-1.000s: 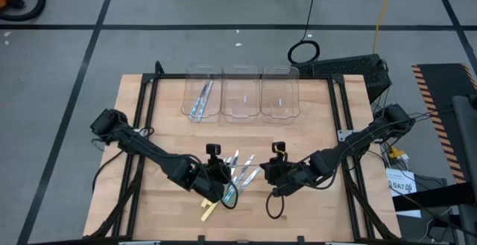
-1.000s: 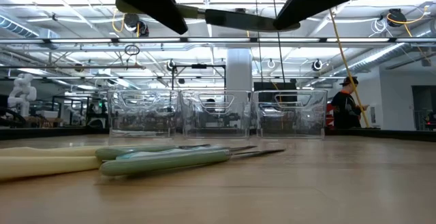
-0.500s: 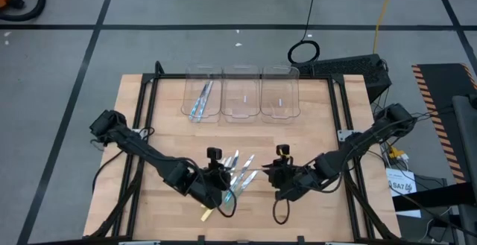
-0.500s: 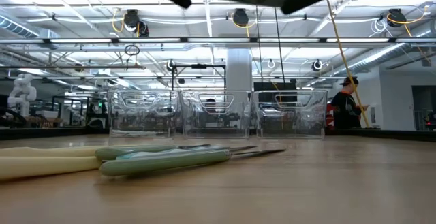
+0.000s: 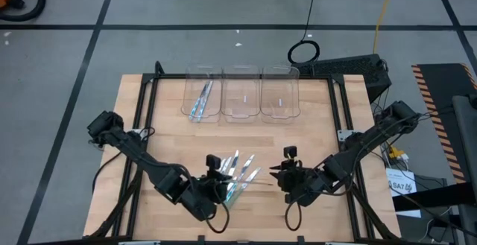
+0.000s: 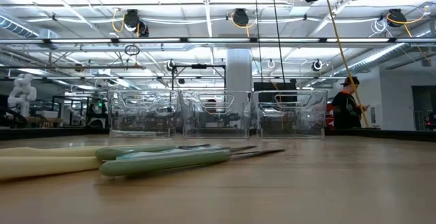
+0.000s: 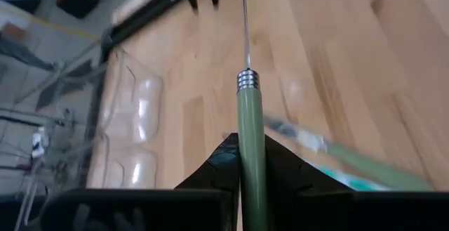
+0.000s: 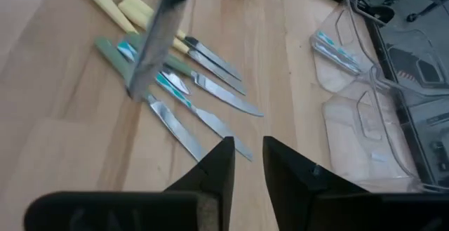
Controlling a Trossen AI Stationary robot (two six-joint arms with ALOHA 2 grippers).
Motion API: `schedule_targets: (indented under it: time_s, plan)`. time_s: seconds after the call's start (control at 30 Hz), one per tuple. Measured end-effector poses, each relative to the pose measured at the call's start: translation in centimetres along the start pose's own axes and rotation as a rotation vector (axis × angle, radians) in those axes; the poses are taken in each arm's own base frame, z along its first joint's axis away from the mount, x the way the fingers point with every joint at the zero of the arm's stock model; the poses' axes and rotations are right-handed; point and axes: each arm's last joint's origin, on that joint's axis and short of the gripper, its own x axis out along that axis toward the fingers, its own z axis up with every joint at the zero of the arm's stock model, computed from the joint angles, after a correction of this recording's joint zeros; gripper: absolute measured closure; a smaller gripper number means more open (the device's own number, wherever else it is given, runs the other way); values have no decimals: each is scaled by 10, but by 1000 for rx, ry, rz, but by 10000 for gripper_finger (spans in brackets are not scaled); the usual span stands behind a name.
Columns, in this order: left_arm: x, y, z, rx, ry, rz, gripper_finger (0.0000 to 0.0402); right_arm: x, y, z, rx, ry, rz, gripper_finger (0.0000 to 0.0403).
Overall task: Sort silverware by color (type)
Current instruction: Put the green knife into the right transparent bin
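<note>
Several utensils with green and pale yellow handles lie flat in a loose pile (image 5: 240, 172) near the table's front; the right wrist view shows the same pile (image 8: 186, 83), and the low view shows a green handle (image 6: 163, 161). Blue-handled ones (image 5: 201, 100) lie in the left clear bin. My left gripper (image 7: 250, 147), over the pile's near-left side (image 5: 222, 188), is shut on a green-handled knife (image 7: 247, 97). Its blade points at my right gripper (image 8: 245, 154). That one is open and empty, right of the pile (image 5: 277, 175). My left gripper pinches the knife's green handle (image 7: 250, 129) between its two fingers, behind the metal collar. The handle runs forward in line with the fingers, and the thin blade (image 7: 244, 20) sticks out ahead toward the table's right. The knife is lifted clear of the table.
Three clear bins (image 5: 241, 92) stand in a row at the table's far side; the middle and right ones show no utensils. A black frame (image 5: 141, 111) runs along the table's sides. Beyond the table a person (image 6: 347, 108) stands in the room.
The left gripper has risen out of the top of the low view, the blade going up with it. The left arm has drawn toward the near edge and now covers a pale yellow utensil. The right gripper has backed away toward the right edge, widening the space between the grippers.
</note>
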Motion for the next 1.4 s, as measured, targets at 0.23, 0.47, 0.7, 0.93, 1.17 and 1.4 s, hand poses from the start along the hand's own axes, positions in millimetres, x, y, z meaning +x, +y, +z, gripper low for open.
schedule_targets:
  time_s: [0.23,0.47,0.7,0.93,1.17,1.4]
  plan:
    - [-1,1,16,-7,-135,10,363,0,0,-3,-12,23,-4,335]
    - [5,-4,12,-1,-170,6,362,-1,-1,-10,-4,61,-13,335]
    - [21,-2,-6,-1,-178,11,362,-19,-9,-25,53,-25,-25,335]
    - [19,16,-21,-87,-356,-6,362,-29,-16,-43,96,-135,-38,335]
    - [38,33,-53,-238,-513,67,362,-25,-18,-51,109,-245,-66,335]
    - [68,52,-75,-450,-545,125,362,-17,-26,-40,197,-344,-130,335]
